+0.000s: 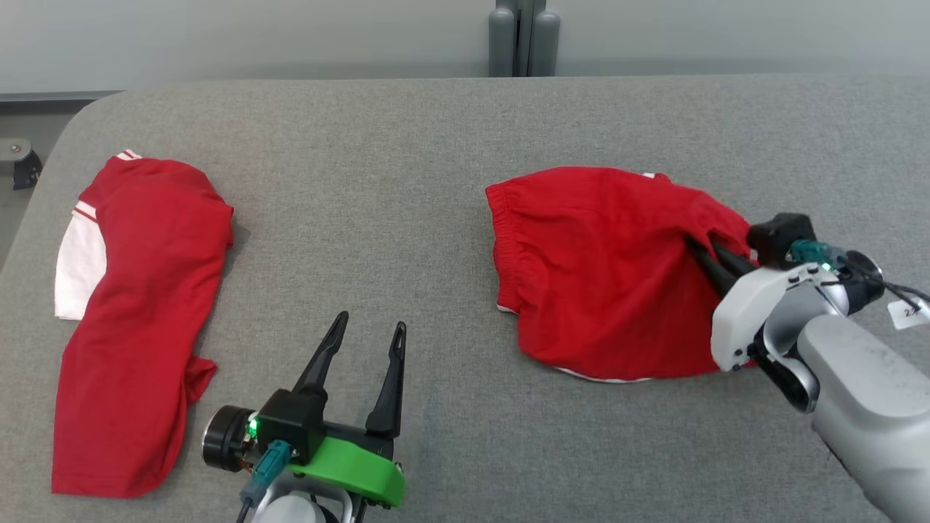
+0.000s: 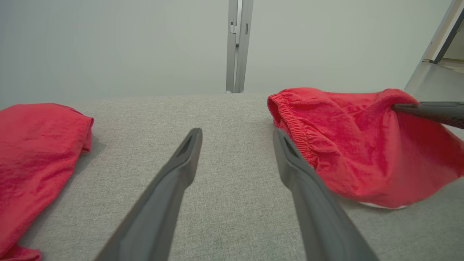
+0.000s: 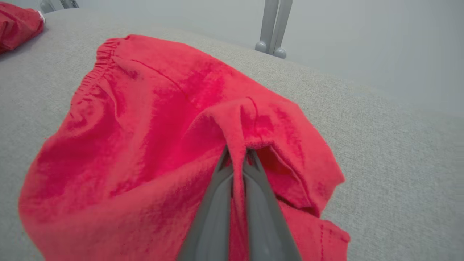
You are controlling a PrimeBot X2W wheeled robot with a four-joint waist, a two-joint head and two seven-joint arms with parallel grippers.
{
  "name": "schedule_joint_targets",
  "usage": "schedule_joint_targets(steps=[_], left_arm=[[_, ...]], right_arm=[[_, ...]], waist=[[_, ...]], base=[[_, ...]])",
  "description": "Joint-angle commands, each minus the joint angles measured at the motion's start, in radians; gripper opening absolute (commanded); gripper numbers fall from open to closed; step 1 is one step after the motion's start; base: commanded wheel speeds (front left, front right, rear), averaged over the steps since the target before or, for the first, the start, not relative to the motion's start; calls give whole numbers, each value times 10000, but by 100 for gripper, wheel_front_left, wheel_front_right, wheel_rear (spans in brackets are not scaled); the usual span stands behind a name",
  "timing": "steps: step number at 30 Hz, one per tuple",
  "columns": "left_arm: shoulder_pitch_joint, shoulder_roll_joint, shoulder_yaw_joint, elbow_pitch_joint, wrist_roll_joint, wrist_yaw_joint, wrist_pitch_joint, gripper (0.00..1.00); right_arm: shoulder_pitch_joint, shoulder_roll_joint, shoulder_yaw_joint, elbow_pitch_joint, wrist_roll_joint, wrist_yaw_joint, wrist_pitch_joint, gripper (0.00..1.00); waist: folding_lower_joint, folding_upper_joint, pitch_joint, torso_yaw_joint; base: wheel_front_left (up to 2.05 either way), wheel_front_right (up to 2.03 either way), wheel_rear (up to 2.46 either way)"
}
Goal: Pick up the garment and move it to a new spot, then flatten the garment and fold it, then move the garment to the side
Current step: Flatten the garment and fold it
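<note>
A grey fabric-covered table (image 1: 407,131) spans the room. Crumpled red shorts with an elastic waistband (image 1: 596,276) lie on its right side and a red-and-white shirt (image 1: 138,305) on its left. The right gripper (image 1: 701,250) is clenched on a fold at the shorts' right edge. The left gripper (image 1: 370,323) hovers at the near edge, fingers spread, holding nothing.

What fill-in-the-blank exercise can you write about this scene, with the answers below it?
1. The right gripper is shut on the shorts, while the left gripper is ____.
2. The shirt lies on the ____ side of the table.
3. Both garments are mostly ____ in colour.

Answers: open, left, red.
</note>
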Motion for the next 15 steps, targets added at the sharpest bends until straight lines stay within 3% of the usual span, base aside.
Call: schedule_joint_targets(steps=[1, 15], left_arm=[[-138, 31, -41, -18, -62, -11, -5, 100], [-778, 31, -441, -4, -149, -7, -5, 100]], right_arm=[[-240, -59, -84, 101, 159, -4, 72, 0], [-2405, -432, 156, 2253, 632, -6, 887, 0]], waist=[[0, 0, 230, 153], [0, 0, 1318, 993]], base=[[0, 0, 0], [0, 0, 0]])
